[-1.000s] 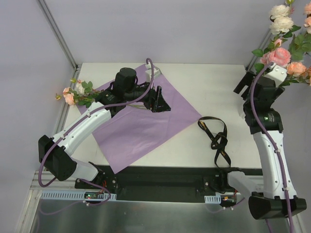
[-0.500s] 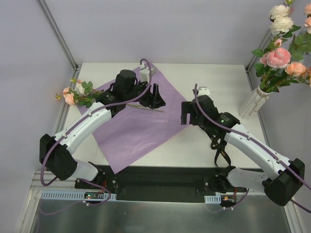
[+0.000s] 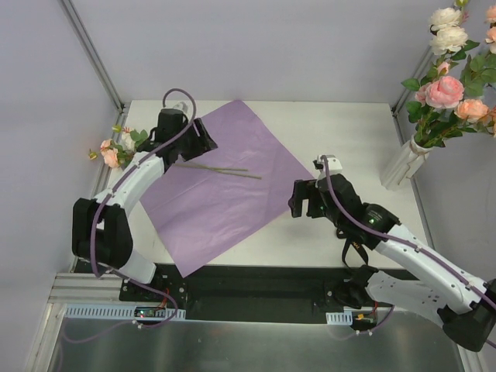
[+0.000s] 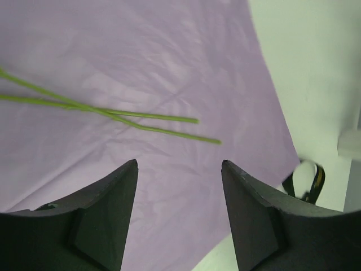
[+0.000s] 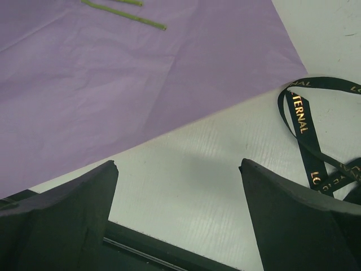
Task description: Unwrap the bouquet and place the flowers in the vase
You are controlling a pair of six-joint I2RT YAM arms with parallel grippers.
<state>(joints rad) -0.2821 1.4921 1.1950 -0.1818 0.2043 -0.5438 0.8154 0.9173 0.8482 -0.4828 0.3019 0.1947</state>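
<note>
The purple paper [image 3: 225,194] lies spread flat, unwrapped. Two flowers rest on it: their thin green stems [image 3: 225,170] cross the sheet, and their peach and cream blooms [image 3: 116,147] hang past the table's left edge. My left gripper [image 3: 206,142] hovers open over the paper's far left part, well above the stems [image 4: 113,113], holding nothing [image 4: 179,162]. The cream vase [image 3: 403,163] stands at the far right with several flowers [image 3: 453,77] in it. My right gripper [image 3: 296,203] is open over bare table by the paper's right corner [image 5: 177,164].
The black ribbon [image 3: 347,232] lies loose on the table under my right arm, with gold lettering in the right wrist view [image 5: 302,121]. Metal frame posts rise at the back corners [image 3: 93,54]. The table's front edge [image 3: 271,267] is near my right gripper.
My left arm drew back to the far left, uncovering the stems on the paper. My right arm swung from the vase down to the table's middle, empty.
</note>
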